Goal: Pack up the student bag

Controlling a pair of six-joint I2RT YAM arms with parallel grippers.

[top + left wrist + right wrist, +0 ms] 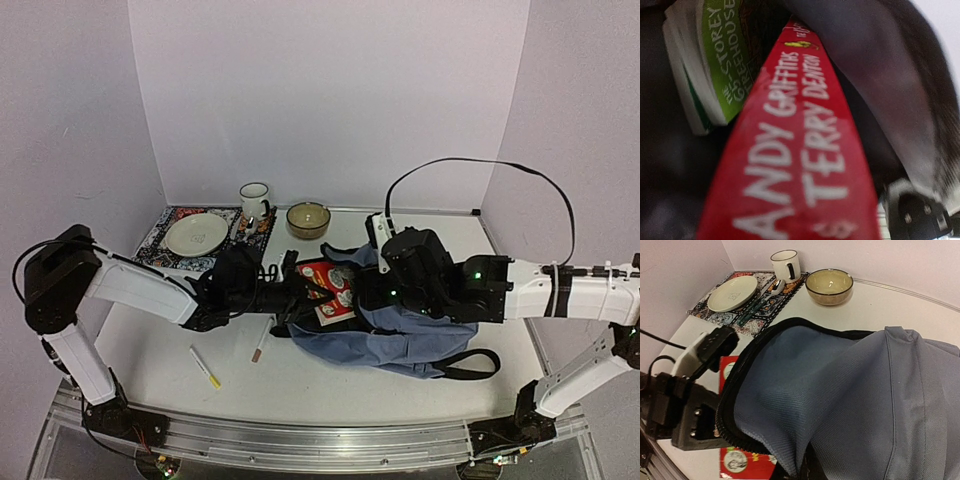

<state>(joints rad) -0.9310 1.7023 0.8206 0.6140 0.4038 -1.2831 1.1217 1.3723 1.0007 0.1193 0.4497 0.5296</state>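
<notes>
Evidently the right hand (368,293), pressed together on the upper lip of the student bag (405,345) lying on the counter (300,395), props its mouth open so the left hand (298,284), pinching a red Andy Griffiths book (800,165), can slide it inside.

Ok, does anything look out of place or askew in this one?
A white pen with a yellow tip and a second thin pen lie loose and skewed on the white table, outside the grey-blue fabric backpack. A red paperback book sticks partway out of its open mouth. Nothing looks spilled or broken.
</notes>
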